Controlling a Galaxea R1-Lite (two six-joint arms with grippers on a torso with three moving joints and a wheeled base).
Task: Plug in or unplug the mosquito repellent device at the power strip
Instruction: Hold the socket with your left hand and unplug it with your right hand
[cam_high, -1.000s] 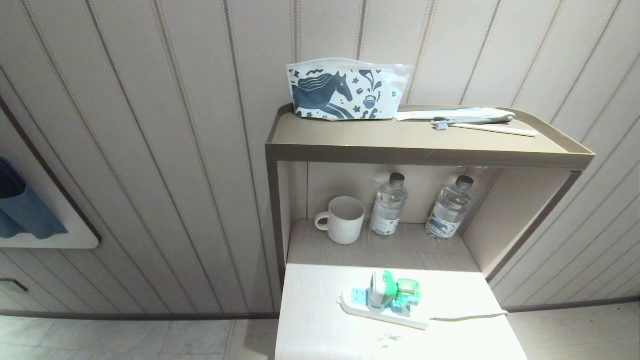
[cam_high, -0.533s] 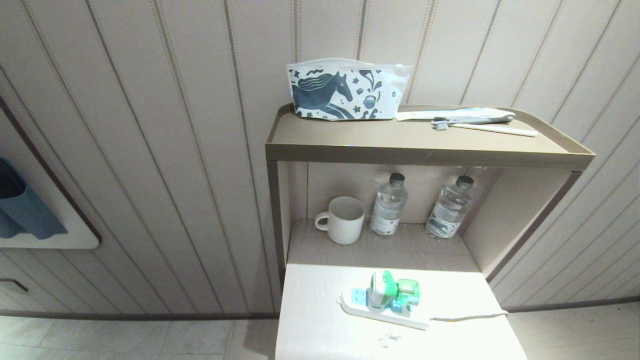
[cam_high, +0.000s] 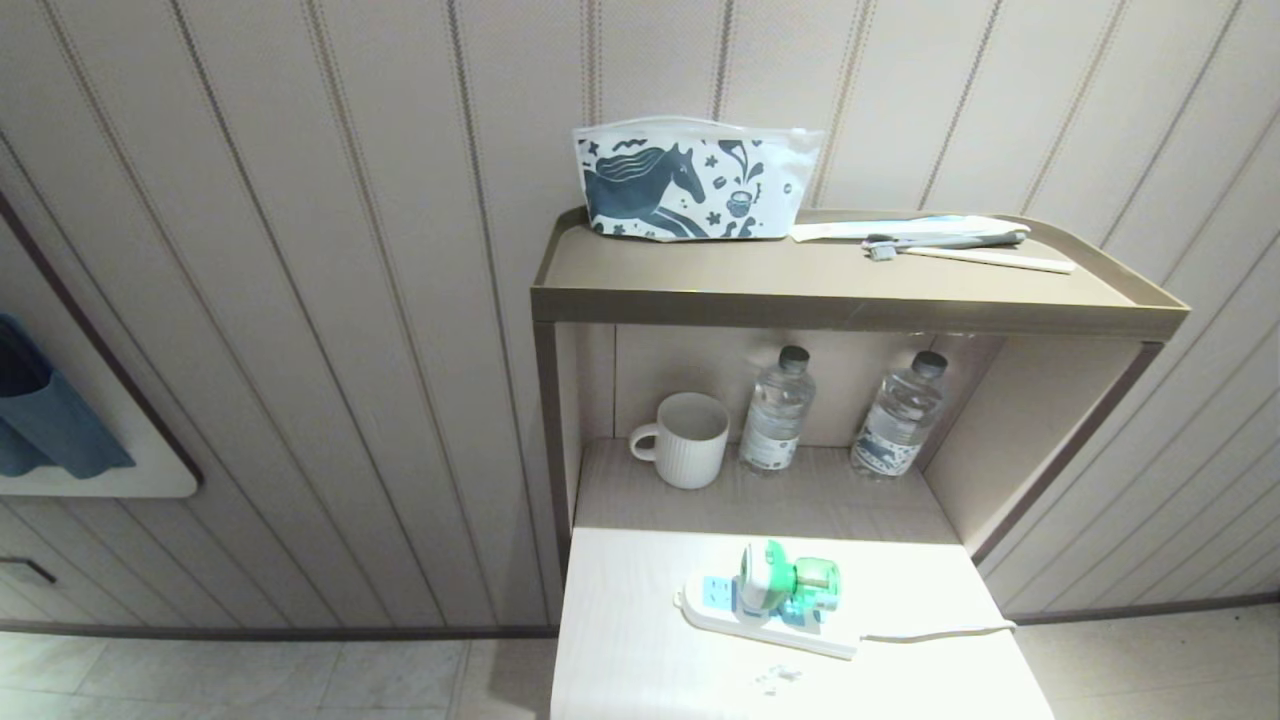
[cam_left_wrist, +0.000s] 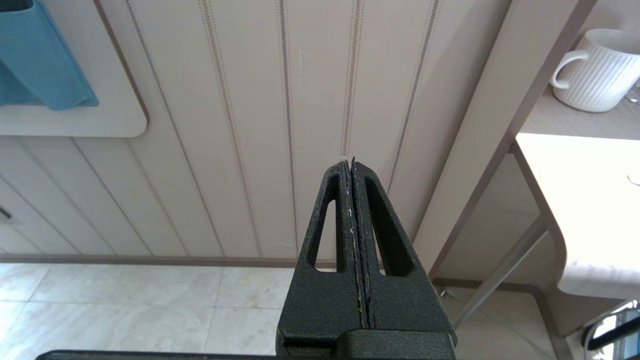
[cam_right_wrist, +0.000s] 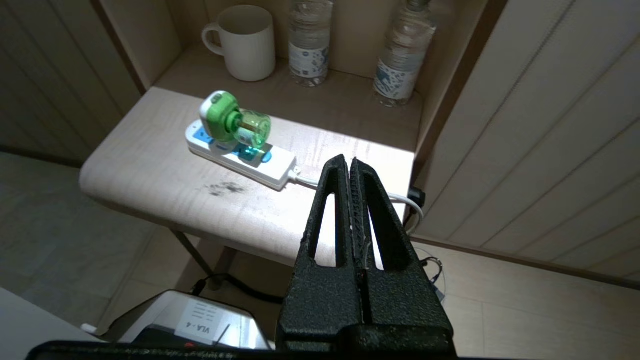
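Observation:
The mosquito repellent device (cam_high: 775, 580) (cam_right_wrist: 231, 120), white with a green top and a translucent green bottle, stands plugged into the power strip (cam_high: 760, 618) (cam_right_wrist: 240, 157). The strip lies on the pale tabletop (cam_high: 640, 650), its white cord (cam_high: 940, 633) trailing right. My right gripper (cam_right_wrist: 348, 159) is shut and empty, held in the air off the table's front right corner, well short of the device. My left gripper (cam_left_wrist: 349, 161) is shut and empty, parked low to the left of the table, facing the panelled wall. Neither gripper shows in the head view.
A white mug (cam_high: 688, 438) and two clear water bottles (cam_high: 776, 410) (cam_high: 898, 414) stand in the recess behind the strip. The upper shelf (cam_high: 850, 305) overhangs it, carrying a horse-print pouch (cam_high: 690, 182) and a toothbrush (cam_high: 960, 250). The side panel (cam_high: 1040, 450) closes the right.
The head view shows the device, strip and shelf unmoved. A faint dark mark on the tabletop near the front edge is still there.

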